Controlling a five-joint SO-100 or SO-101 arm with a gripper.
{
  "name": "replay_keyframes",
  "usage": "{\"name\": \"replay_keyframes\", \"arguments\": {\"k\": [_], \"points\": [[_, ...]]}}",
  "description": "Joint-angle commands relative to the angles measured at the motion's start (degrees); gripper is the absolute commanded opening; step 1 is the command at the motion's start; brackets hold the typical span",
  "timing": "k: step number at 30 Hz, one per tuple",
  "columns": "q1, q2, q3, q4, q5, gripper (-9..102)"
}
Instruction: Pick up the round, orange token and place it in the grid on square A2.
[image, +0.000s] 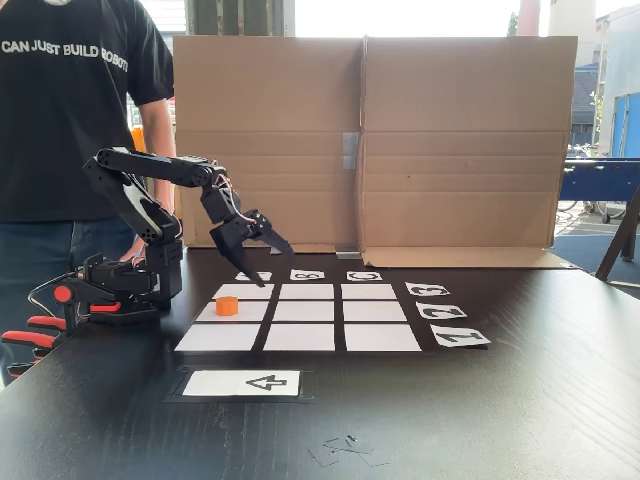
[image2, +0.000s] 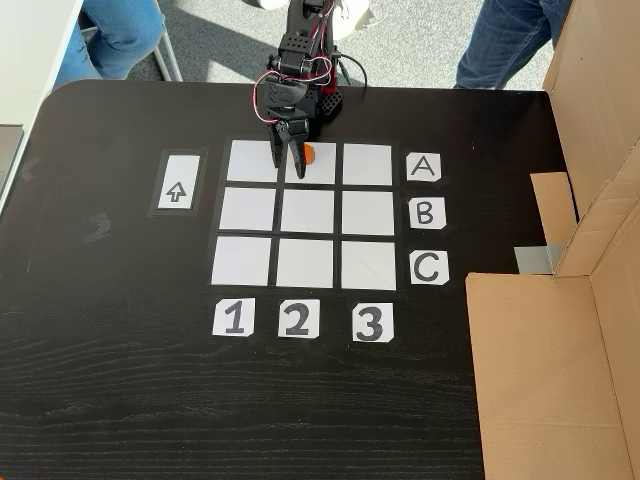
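The orange token (image: 227, 306) (image2: 307, 154) rests on square A2 (image: 240, 312) (image2: 322, 170), the middle cell of the grid's (image: 300, 338) (image2: 308, 262) column A, in line with label 2. My gripper (image: 272, 264) (image2: 289, 162) hangs open above column A, raised off the paper, with nothing between its jaws. It is apart from the token in a fixed view from the front. From above, a finger (image2: 298, 150) overlaps the token's left side and hides part of it.
A white card with a black arrow (image: 243, 383) (image2: 176, 192) lies beside the grid. A cardboard wall (image: 460, 140) (image2: 560, 330) stands behind it. Red-orange clamp handles (image: 35, 338) hold the arm's base at the table edge. A person (image: 60, 110) stands behind the arm.
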Motion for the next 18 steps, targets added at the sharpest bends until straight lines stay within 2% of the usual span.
{"name": "replay_keyframes", "arguments": {"k": [1, 11, 18], "points": [[2.72, 2.81, -5.01, -2.02, 2.02, 37], [17.4, 8.61, -8.35, -8.09, 4.22, 37], [32.61, 13.45, -7.82, -14.94, 12.04, 37]]}}
